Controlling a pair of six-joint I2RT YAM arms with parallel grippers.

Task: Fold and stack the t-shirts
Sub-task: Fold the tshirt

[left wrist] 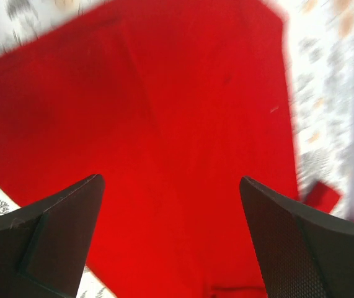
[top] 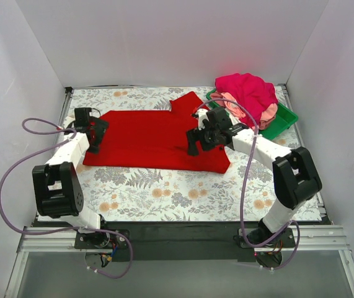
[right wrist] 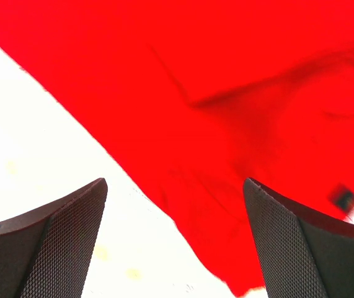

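The red shirt [top: 146, 136] is laid flat on the table [top: 164, 192], left of centre, with one sleeve pointed toward the far side. The left gripper [top: 95, 141] is held at the shirt's left edge; its jaws are spread wide and nothing is pinched between them. In the left wrist view the cloth is seen beyond the fingers, smooth, with faint long creases. The right gripper [top: 194, 146] is held over the shirt's right part, near the near-right corner; its jaws too are spread and empty. A few dark folds are seen there. Neither gripper touches the cloth. A magenta shirt [top: 248, 90] and a pink shirt [top: 268, 115] are heaped in the tray [top: 286, 121] at the far right.
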